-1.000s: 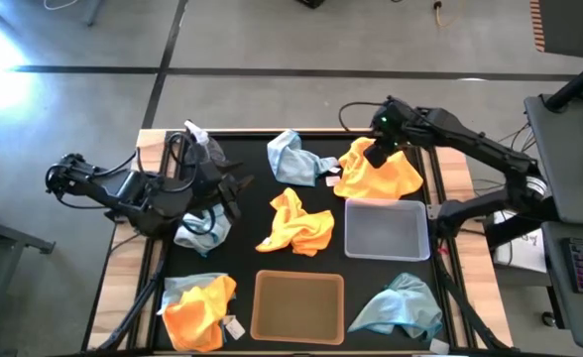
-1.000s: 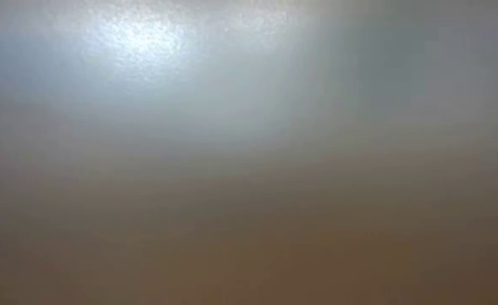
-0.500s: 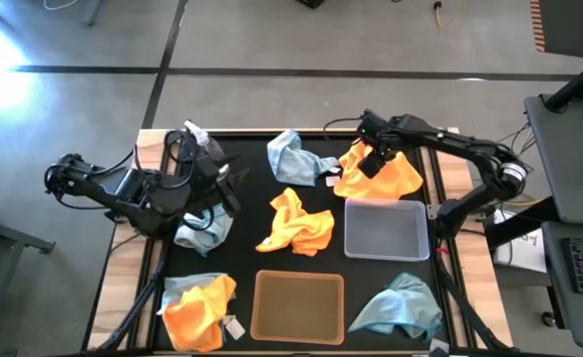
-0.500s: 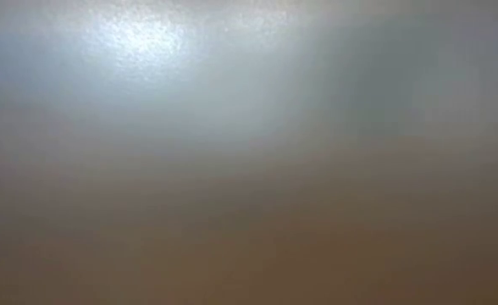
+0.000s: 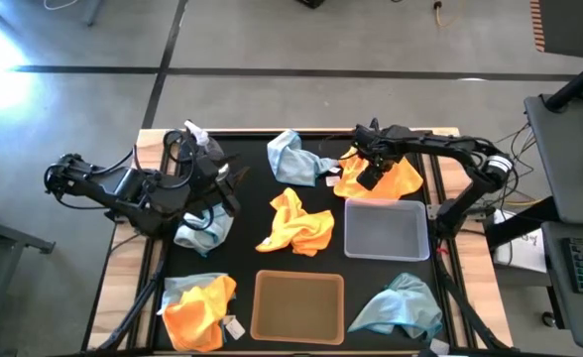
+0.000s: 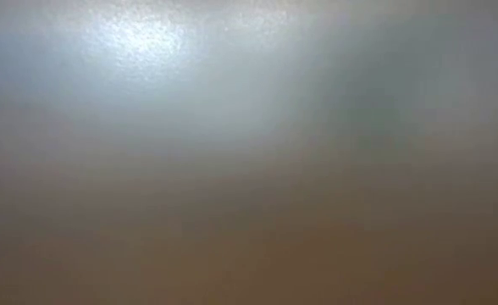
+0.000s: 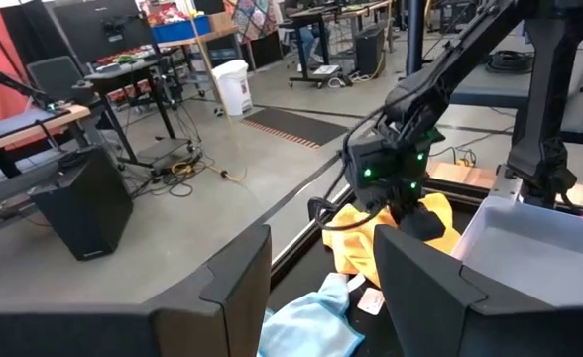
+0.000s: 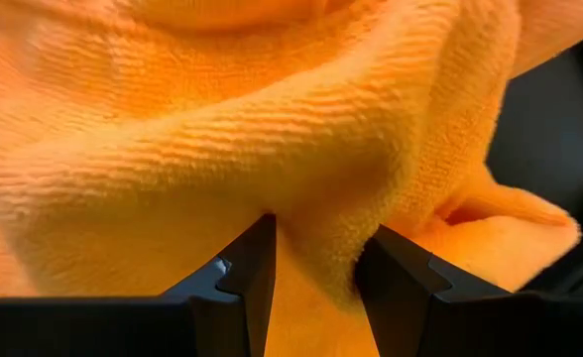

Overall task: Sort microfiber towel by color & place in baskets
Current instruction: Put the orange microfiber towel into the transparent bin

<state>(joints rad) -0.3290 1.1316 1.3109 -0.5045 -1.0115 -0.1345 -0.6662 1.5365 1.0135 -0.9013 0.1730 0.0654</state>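
Orange and pale blue towels lie scattered on the black mat. My right gripper (image 5: 366, 175) is down on the far-right orange towel (image 5: 391, 177), still part open. That towel lies crumpled just beyond the light grey basket (image 5: 386, 229). The tan basket (image 5: 299, 305) sits at the near edge. My left gripper (image 5: 230, 190) waits open at the left, above a blue towel (image 5: 202, 231), touching nothing. The left wrist view shows the right gripper (image 7: 410, 210) on the orange towel (image 7: 371, 248). The low view shows only blur. My right gripper has a raised fold of the orange towel (image 8: 316, 233) between its two part-open fingers (image 8: 252, 268), coming from above and slanting down. The cloth runs back between the fingers. The rest of the towel (image 5: 401, 178) lies bunched on the mat.
Other towels: blue (image 5: 296, 159) at the far middle, orange (image 5: 296, 223) at the centre, orange over blue (image 5: 197, 307) at the near left, blue (image 5: 401, 305) at the near right. Wooden table borders (image 5: 123, 288) frame the mat.
My right gripper has moved toward the table's near edge and down, from the far edge of the orange towel onto its middle. The towels and the left arm have kept still.
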